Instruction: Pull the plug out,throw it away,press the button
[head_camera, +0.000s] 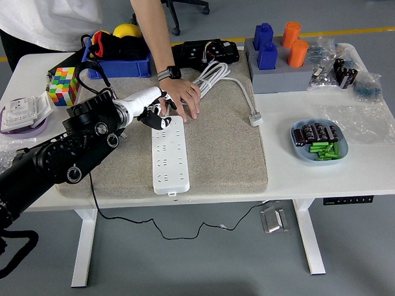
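The robot's left hand (151,109) is reaching in from the left over the far end of the white power strip (169,153), its dark fingertips (159,120) curling down onto the strip's top corner and holding nothing. The strip is lying lengthwise on the beige mat (220,147) in the middle of the white table (380,164), while a person's hand (181,96) is pressing flat on the mat at the strip's far end, just beside the robot's fingers. The black plug is lying mostly hidden under the robot's arm at the mat's left side, with its thin black cord (92,190) running off the table's near edge.
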Motion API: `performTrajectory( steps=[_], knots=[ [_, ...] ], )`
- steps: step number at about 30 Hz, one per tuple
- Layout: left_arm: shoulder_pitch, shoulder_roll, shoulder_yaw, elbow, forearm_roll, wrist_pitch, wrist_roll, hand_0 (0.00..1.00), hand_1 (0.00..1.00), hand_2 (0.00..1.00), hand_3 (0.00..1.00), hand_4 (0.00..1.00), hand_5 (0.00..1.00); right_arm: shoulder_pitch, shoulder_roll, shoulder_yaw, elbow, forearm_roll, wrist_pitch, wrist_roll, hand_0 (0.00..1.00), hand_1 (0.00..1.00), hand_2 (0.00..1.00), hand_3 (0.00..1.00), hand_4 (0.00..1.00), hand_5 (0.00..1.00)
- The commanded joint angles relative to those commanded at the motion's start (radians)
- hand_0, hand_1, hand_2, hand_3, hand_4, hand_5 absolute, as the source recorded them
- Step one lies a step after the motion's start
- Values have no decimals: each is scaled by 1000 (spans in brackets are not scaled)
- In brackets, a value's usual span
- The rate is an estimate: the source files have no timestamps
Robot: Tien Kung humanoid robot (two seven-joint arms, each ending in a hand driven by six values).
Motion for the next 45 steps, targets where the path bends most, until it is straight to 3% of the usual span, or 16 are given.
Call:
performTrajectory(
  steps=[10, 11, 22, 45],
  knots=[
    [-14, -27, 49, 60, -89, -49, 96, 46, 26, 155, 707, 121, 2, 3, -7, -12, 0, 3, 0, 0, 767, 729, 724, 713, 883, 658],
    [-14, -28, 52, 62, -91, -49, 97, 46, 22, 155, 752, 73, 2, 3, -8, -13, 0, 2, 0, 0, 767, 729, 724, 713, 883, 658],
    [-22, -40, 46, 82, -82, -34, 86, 50, 21, 156, 752, 72, 2, 3, -11, -19, -1, 4, 0, 0, 767, 729, 724, 713, 883, 658],
    [-37, -36, 120, 117, -113, -45, 97, 56, 14, 148, 726, 43, 2, 2, -10, -17, -1, 1, 1, 1, 767, 729, 724, 713, 883, 658]
  ],
)
